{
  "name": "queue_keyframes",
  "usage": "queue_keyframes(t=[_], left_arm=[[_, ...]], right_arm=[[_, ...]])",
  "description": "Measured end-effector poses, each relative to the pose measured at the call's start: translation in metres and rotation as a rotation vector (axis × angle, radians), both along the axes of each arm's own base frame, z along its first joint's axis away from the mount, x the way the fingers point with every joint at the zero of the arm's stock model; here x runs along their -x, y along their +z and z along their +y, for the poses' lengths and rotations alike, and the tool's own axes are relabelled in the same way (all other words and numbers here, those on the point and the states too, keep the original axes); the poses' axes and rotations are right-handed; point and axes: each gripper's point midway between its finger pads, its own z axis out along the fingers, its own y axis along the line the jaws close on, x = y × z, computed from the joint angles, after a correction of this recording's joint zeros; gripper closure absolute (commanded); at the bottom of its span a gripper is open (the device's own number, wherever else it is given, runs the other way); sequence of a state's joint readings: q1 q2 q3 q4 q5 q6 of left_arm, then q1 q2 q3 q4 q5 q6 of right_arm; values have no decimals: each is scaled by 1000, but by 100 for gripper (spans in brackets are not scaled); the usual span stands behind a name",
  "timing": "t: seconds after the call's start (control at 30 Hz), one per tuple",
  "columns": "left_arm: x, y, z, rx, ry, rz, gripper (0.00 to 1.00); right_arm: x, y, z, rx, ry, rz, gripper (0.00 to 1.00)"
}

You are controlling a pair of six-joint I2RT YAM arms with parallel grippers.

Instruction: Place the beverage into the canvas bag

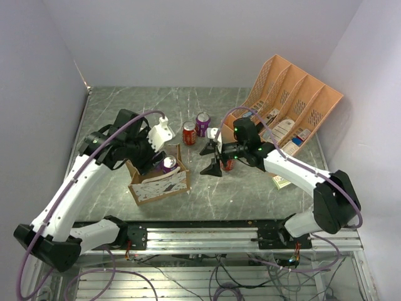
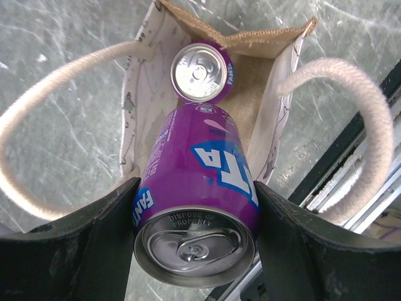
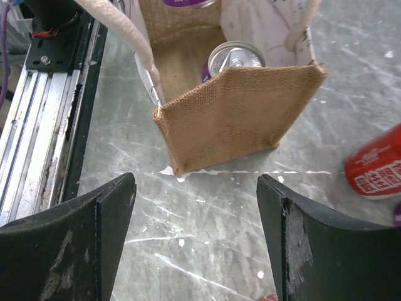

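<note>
The canvas bag (image 1: 158, 187) stands open in the left middle of the table, brown with a white patterned side and cream rope handles (image 2: 351, 81). One purple can (image 2: 199, 72) stands upright inside it and also shows in the top view (image 1: 169, 164) and the right wrist view (image 3: 235, 56). My left gripper (image 1: 155, 159) is shut on a second purple Fanta can (image 2: 200, 182), held tilted just above the bag's mouth (image 2: 250, 81). My right gripper (image 1: 210, 158) is open and empty, low over the table to the right of the bag (image 3: 238, 113).
A red can (image 1: 189, 133) and a purple can (image 1: 202, 123) stand behind the bag; the red one shows in the right wrist view (image 3: 376, 166). Another red can (image 1: 227, 164) stands next to my right gripper. An orange file organizer (image 1: 294, 100) sits at the back right. The metal rail (image 3: 44, 113) runs along the near edge.
</note>
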State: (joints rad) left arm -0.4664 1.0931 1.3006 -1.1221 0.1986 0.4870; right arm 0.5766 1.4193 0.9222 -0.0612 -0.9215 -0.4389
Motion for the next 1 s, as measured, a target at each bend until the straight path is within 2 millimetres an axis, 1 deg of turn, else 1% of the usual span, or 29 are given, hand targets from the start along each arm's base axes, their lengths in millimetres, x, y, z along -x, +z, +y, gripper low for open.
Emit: queue_keyframes(t=[0.1,0.17,0.27,0.37,0.47,0.63,0.8,0.9,1.0], left_arm=[[0,-16,-1,-35,-19,57,83],[1,-28,0,-61,-32,98,83],[3,-41,0,-87,-54,146,83],[5,-50,-1,-98,-77,173,83],[5,-56,-4,-104,-98,199,83],[8,-73,-10,-128,-140,255,83],[10,-87,-19,-151,-177,299,81],[9,-91,-25,-146,-191,311,81],[7,-94,-30,-130,-199,310,81]], right_arm=[[6,-13,11,26,26,28,29],[9,-19,16,39,38,45,34],[13,-25,23,50,53,59,39],[17,-29,30,59,69,66,42],[19,-29,32,61,75,61,44],[14,-29,31,72,62,27,46],[10,-19,26,70,47,-38,46],[6,-14,24,66,37,-68,46],[2,-15,21,72,25,-74,46]])
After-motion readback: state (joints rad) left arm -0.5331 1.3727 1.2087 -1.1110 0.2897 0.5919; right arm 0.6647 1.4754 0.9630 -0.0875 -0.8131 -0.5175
